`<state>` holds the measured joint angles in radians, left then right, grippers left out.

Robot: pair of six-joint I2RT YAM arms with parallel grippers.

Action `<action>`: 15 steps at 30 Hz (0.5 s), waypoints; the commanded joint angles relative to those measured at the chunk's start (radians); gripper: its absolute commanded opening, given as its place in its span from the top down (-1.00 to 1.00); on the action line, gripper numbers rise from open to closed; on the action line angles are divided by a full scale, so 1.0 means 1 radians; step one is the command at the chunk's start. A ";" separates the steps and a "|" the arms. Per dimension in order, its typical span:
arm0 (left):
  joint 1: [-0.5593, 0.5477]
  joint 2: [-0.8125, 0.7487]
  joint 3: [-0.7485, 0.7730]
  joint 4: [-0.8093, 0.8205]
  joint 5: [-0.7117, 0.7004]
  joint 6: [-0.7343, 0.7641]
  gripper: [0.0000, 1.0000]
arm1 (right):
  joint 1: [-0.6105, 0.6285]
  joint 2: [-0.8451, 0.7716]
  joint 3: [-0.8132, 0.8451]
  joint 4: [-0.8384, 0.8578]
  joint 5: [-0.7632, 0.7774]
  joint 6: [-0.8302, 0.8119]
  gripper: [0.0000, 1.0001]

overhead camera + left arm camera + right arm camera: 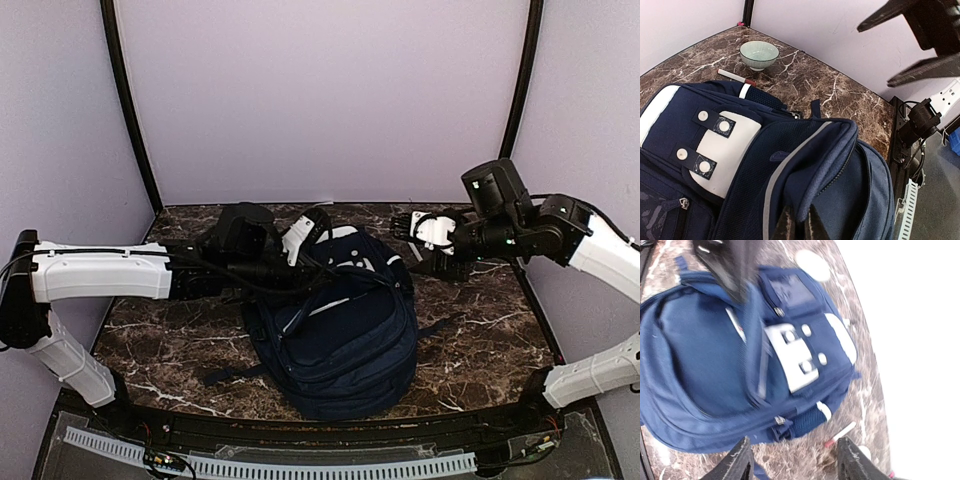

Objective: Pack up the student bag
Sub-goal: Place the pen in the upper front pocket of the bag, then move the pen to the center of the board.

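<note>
The brown marbled table (480, 320) sits inside pale lilac walls, with the student bag (340, 330) lying at its centre in the top view. At left, the left gripper (800, 227) has its fingers pinched together on the fabric edge of the bag's opened flap. Packing looks barely begun: I can see only a thin white stick inside the gap, and a red-capped marker (735, 76) and a pale bowl (759, 54) lie on the table just to the right of the bag. At right, the right gripper (793, 442) hovers above the table beside the bag, fingers spread and empty. The lifted flap partly screens the opening.
</note>
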<state>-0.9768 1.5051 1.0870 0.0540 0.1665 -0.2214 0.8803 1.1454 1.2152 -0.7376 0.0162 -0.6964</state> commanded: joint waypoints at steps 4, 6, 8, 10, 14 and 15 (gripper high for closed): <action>0.015 0.001 -0.022 0.087 0.044 -0.015 1.00 | -0.299 0.107 0.002 0.042 -0.255 0.159 -0.20; 0.015 0.012 -0.020 0.082 0.063 -0.011 1.00 | -0.401 0.211 0.071 0.035 -0.316 0.219 -0.17; 0.015 0.019 -0.022 0.079 0.078 -0.006 1.00 | -0.471 0.327 0.161 -0.005 -0.342 0.272 -0.08; 0.016 0.021 -0.026 0.077 0.088 -0.004 1.00 | -0.514 0.428 0.245 -0.035 -0.352 0.317 0.00; 0.015 0.016 -0.042 0.077 0.109 -0.002 1.00 | -0.556 0.594 0.326 0.017 -0.289 0.391 0.06; 0.015 0.012 -0.047 0.079 0.119 -0.003 1.00 | -0.557 0.624 0.348 0.024 -0.261 0.404 0.06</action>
<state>-0.9726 1.5322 1.0634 0.0845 0.2520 -0.2237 0.3344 1.6939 1.4944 -0.7376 -0.2729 -0.4004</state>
